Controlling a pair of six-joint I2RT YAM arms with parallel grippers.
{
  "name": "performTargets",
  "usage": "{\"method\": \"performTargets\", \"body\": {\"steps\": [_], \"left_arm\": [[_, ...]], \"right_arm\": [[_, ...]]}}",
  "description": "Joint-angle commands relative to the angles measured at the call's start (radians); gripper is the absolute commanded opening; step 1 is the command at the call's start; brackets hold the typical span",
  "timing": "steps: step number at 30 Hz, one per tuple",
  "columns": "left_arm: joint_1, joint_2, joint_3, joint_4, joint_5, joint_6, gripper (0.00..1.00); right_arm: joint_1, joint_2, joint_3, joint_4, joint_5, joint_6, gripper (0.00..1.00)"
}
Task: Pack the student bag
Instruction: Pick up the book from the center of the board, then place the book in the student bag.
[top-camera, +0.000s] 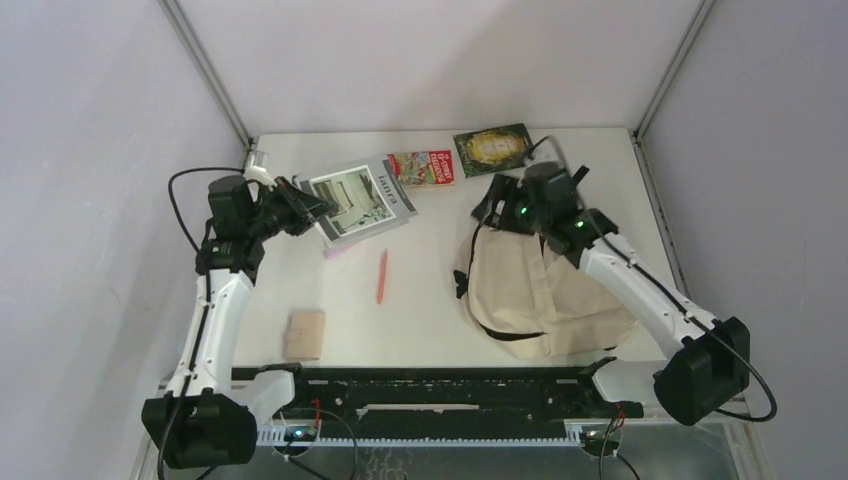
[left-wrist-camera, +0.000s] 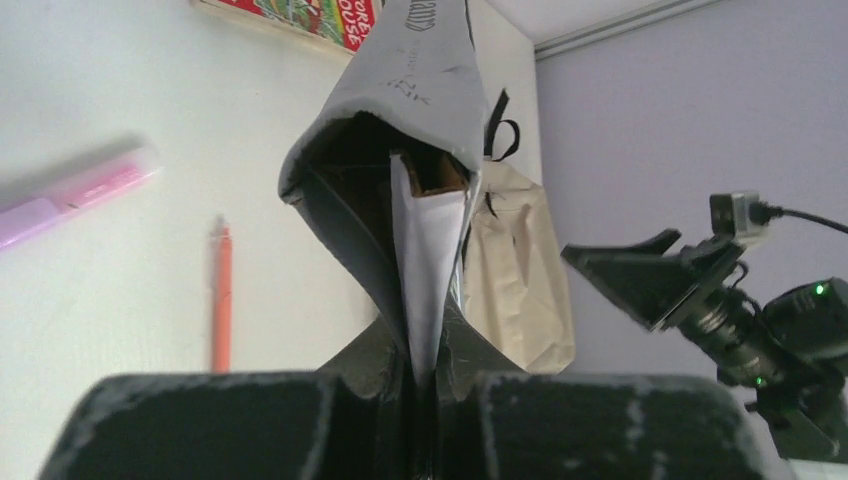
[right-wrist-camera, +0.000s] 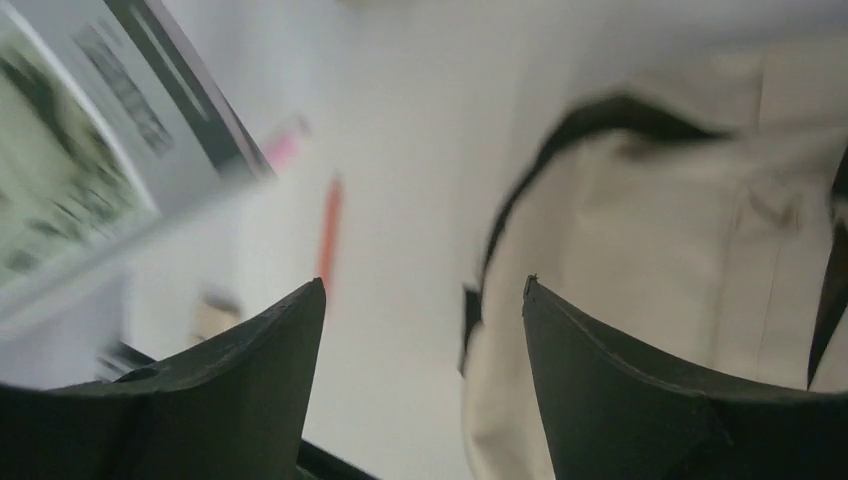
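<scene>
The student bag (top-camera: 540, 290) is a cream canvas backpack with black straps, lying flat at the right of the table. My right gripper (top-camera: 488, 207) hovers over its far end, open, with nothing between its fingers. In the right wrist view that gripper (right-wrist-camera: 424, 290) shows the bag (right-wrist-camera: 650, 230) below and to the right. My left gripper (top-camera: 310, 211) is shut on the near-left edge of a grey book (top-camera: 360, 200) and holds it lifted. The left wrist view shows that gripper (left-wrist-camera: 435, 375) pinching the book (left-wrist-camera: 430, 260) edge-on, its covers fanned apart.
An orange pen (top-camera: 381, 275) lies mid-table, with a pink highlighter (top-camera: 338, 252) just under the lifted book. A red book (top-camera: 422, 167) and a dark green book (top-camera: 492, 148) lie at the back. A small tan pad (top-camera: 305, 333) sits near the front left.
</scene>
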Motion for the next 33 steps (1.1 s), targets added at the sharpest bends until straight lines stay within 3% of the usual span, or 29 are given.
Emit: {"method": "performTargets", "body": {"steps": [1, 8, 11, 17, 19, 22, 23, 33], "left_arm": [[0.004, -0.021, 0.06, -0.07, -0.036, 0.093, 0.0], [-0.021, 0.006, 0.01, 0.0, -0.015, 0.04, 0.0], [-0.037, 0.017, 0.001, -0.002, -0.016, 0.039, 0.0], [-0.066, 0.039, -0.012, -0.001, -0.027, 0.04, 0.0], [-0.067, 0.05, -0.013, 0.002, -0.027, 0.04, 0.0], [-0.067, 0.066, -0.01, 0.022, -0.002, 0.046, 0.0], [-0.067, 0.068, -0.011, 0.033, 0.01, 0.047, 0.0], [-0.067, 0.095, 0.015, 0.009, 0.073, 0.083, 0.0]], "right_arm": [[0.196, -0.012, -0.087, -0.279, 0.318, -0.095, 0.81], [0.235, 0.046, -0.181, -0.154, 0.178, -0.051, 0.78], [0.237, 0.098, -0.182, -0.09, 0.118, -0.072, 0.7], [0.204, 0.099, -0.175, -0.049, 0.095, -0.07, 0.46], [0.195, 0.101, -0.166, -0.044, 0.076, -0.068, 0.33], [0.194, 0.111, -0.148, -0.024, 0.034, -0.05, 0.03], [0.194, 0.114, -0.141, -0.004, -0.006, -0.039, 0.0], [0.141, 0.101, 0.004, 0.133, -0.278, 0.05, 0.0]]}}
